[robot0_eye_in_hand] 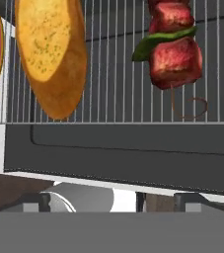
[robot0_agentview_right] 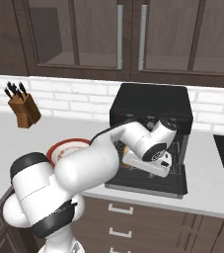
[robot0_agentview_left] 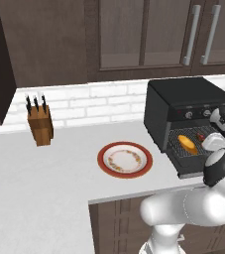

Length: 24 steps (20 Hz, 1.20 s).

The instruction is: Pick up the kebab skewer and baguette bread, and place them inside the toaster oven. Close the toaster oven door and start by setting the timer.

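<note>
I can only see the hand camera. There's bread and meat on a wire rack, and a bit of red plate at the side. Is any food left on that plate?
Observer: No, the plate is bare. It sits on the counter, left of the toaster oven.
Operator: Where are the knobs? I can't see any!
Observer: The knobs sit in a row on the oven's front, just above the opening with the rack.

The stubby golden baguette bread and the meat-chunk kebab skewer lie apart on the wire rack inside the boxy black toaster oven — round red-rimmed plate to its left on the surface.
</note>
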Motion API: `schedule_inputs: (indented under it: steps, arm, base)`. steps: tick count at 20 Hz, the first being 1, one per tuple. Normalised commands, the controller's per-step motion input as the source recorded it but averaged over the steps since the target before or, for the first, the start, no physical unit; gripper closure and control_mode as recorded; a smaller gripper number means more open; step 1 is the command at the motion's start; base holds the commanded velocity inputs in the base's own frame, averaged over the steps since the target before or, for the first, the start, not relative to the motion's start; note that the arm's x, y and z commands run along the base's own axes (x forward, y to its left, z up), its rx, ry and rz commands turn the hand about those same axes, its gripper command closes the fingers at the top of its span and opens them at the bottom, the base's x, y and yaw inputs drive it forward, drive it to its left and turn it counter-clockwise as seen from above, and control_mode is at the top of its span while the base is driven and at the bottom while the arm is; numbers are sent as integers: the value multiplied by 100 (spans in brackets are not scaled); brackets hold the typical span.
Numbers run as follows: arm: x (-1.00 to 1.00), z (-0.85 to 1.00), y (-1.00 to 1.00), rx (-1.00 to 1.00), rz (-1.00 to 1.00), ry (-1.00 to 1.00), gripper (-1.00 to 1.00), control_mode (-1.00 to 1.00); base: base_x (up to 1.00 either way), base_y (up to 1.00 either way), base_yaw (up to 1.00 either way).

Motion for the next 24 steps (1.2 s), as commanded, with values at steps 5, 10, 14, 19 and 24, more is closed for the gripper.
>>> schedule_inputs:
  steps: [5,10,14,19,24]
  arm:
    - [-5,-8,0,-1,0,0,-100,-100]
    - [0,-21,0,-3,0,0,-100,-100]
    - [8,-34,0,-7,0,0,-100,-100]
    - [6,-27,0,-9,0,-1,-100,-100]
    - [22,-21,0,-9,-1,-1,-100,-100]
  base:
    - [0,0,0]
    - [0,0,0]
    - [0,0,0]
    - [0,0,0]
    - [0,0,0]
